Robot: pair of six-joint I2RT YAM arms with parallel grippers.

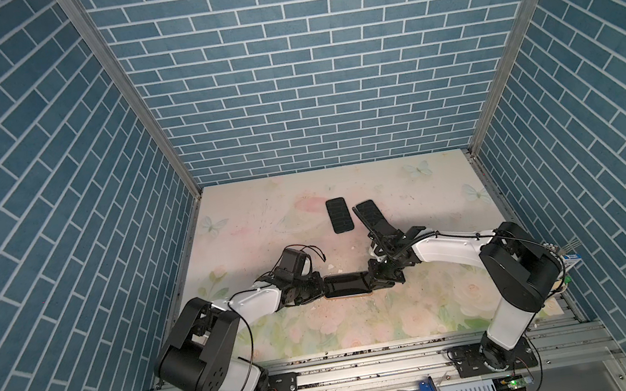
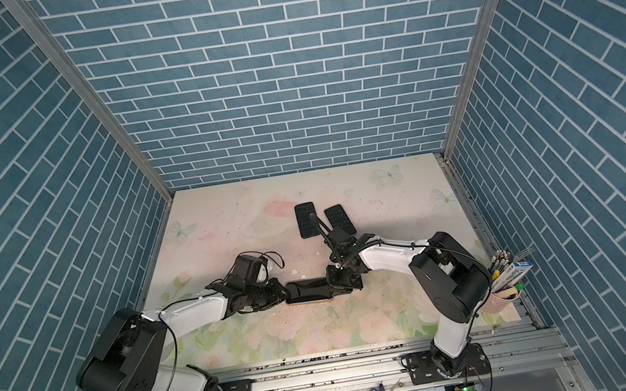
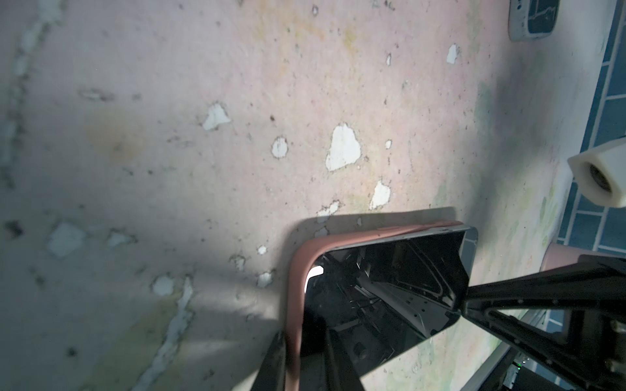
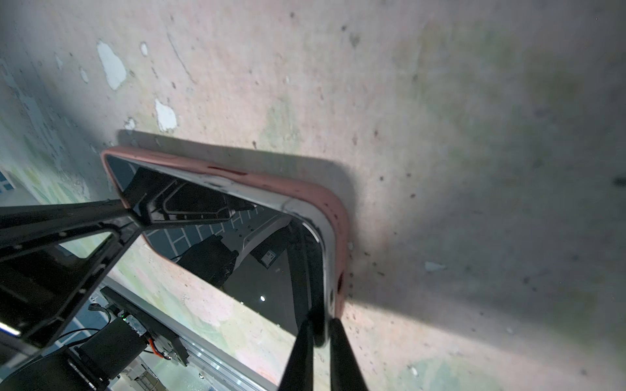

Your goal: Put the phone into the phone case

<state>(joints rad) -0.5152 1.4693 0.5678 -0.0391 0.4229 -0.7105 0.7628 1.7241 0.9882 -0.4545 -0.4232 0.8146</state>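
The phone [image 1: 346, 282] lies in the pink case [image 4: 340, 220] on the bench [image 1: 424, 306], right between the two claws. The left claw [image 1: 323, 286] is almost closed on the case rim, and the right claw [image 1: 372, 279] is almost closed on the phone's end, which sits up a bit. If either claw pulls or lifts now, that end could pop out and the case could slide.

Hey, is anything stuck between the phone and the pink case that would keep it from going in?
Nothing visible does. The phone lies directly on the pink case, with the left pincer and right pincer at its ends. Its silver edge shows above the rim near the right pincer.
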